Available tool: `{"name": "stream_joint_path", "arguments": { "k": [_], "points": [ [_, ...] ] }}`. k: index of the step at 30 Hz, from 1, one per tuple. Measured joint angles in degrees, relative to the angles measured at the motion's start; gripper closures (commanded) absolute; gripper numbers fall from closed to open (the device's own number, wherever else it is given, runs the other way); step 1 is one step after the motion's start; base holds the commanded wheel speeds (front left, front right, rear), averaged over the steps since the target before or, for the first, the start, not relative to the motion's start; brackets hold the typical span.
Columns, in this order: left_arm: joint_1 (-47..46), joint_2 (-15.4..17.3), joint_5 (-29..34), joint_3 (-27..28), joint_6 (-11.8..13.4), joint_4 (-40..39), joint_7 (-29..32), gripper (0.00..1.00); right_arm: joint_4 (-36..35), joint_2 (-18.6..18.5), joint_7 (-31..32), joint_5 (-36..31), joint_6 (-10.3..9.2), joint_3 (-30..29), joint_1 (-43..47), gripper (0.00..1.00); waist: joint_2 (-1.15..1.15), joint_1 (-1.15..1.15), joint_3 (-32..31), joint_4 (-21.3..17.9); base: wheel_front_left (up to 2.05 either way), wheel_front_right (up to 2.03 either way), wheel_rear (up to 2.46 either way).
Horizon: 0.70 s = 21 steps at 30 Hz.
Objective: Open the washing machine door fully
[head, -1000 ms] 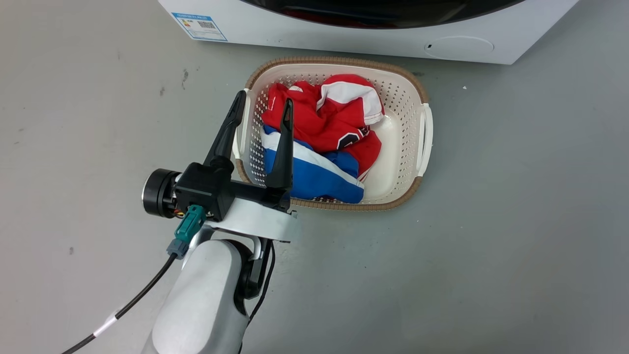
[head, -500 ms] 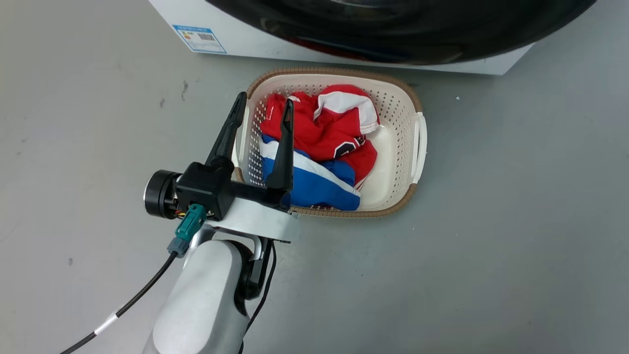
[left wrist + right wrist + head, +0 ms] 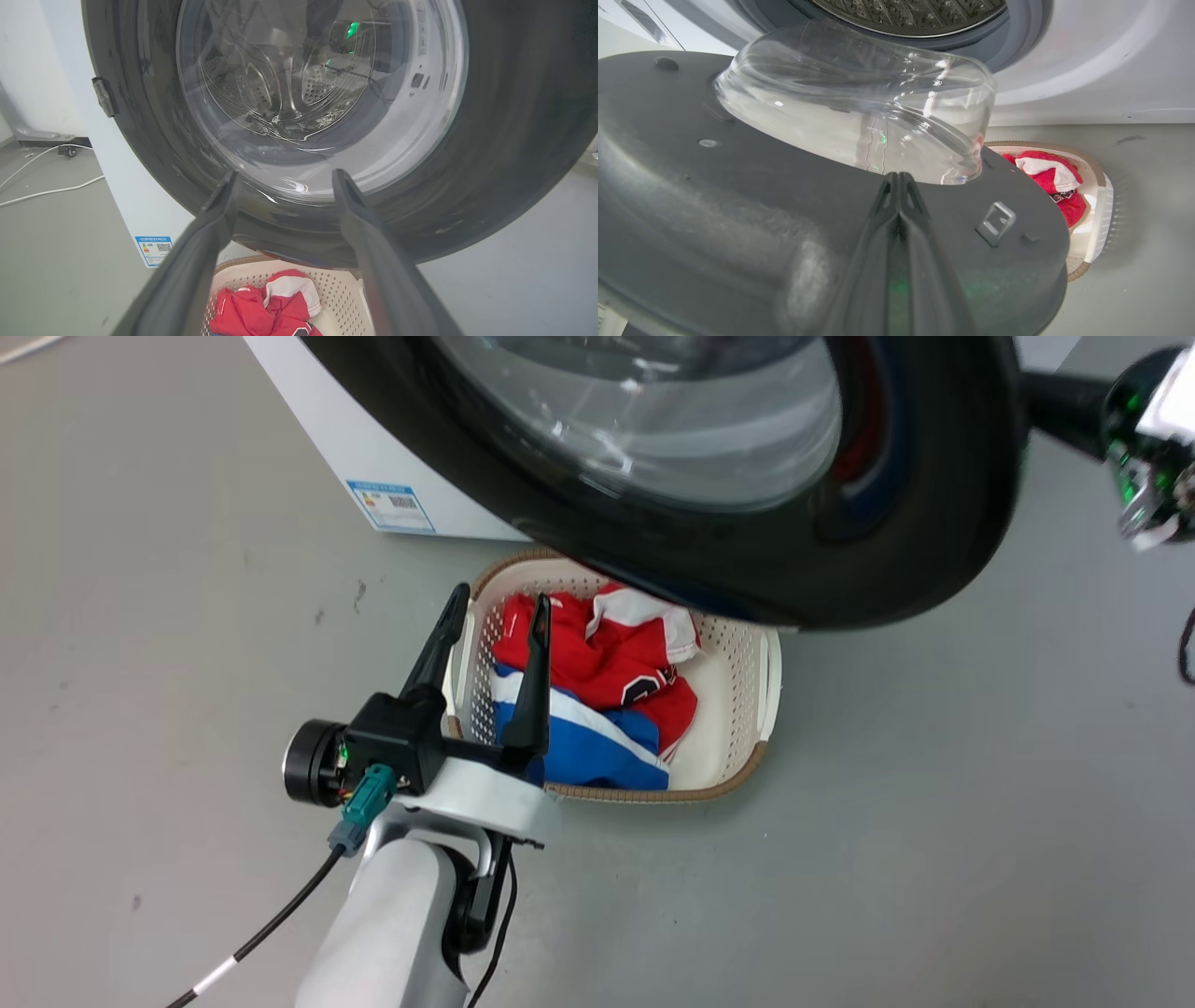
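The washing machine door (image 3: 915, 523), a glossy black ring around a bulging clear glass bowl (image 3: 859, 116), stands swung out from the white washing machine (image 3: 317, 439) and hangs over the far end of the basket. Its hinge (image 3: 103, 95) is on the left edge in the left wrist view. My right gripper (image 3: 899, 176) is shut, its fingers together against the door's grey inner face (image 3: 738, 196) beside the latch hook (image 3: 995, 223). Its wrist (image 3: 1144, 439) shows past the door's right edge. My left gripper (image 3: 501, 595) is open and holds nothing, above the basket's left rim, pointing at the door's outer side (image 3: 514, 140).
A cream laundry basket (image 3: 653, 793) with red, white and blue clothes (image 3: 607, 663) sits on the grey floor under the door. The steel drum opening (image 3: 915, 11) lies behind the door. White cables (image 3: 46, 191) run over the floor left of the machine.
The head camera has tilted up. The door has swung well out from the machine front, over the basket, and my right wrist has come into view. The left gripper keeps its place by the basket.
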Motion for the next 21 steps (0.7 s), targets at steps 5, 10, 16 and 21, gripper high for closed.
{"name": "stream_joint_path", "arguments": {
  "k": [5,10,16,21],
  "points": [
    [2.6,0.0,0.0,0.1,-0.5,1.1,0.0,0.00,-3.4,1.9,2.1,1.0,0.00,0.3,6.7,1.00,0.00,0.00,-3.6,-0.2,0.00,0.00,0.00],
    [5.1,0.0,-0.4,0.3,-1.0,2.0,0.0,0.00,-6.9,3.9,3.8,1.4,0.00,0.9,13.1,1.00,0.00,0.00,-7.4,-0.2,0.00,0.00,0.00],
    [6.7,0.0,-0.9,0.0,-1.5,2.6,0.0,0.00,-11.7,5.4,5.1,1.5,0.00,1.6,18.6,1.00,0.00,0.00,-10.8,0.5,0.00,0.00,0.00],
    [7.5,0.0,-1.3,-0.8,-1.8,3.0,0.0,0.00,-14.4,7.8,6.2,1.4,0.00,2.5,22.0,1.00,0.00,0.00,-12.4,1.6,0.00,0.00,0.00]
  ]
}}
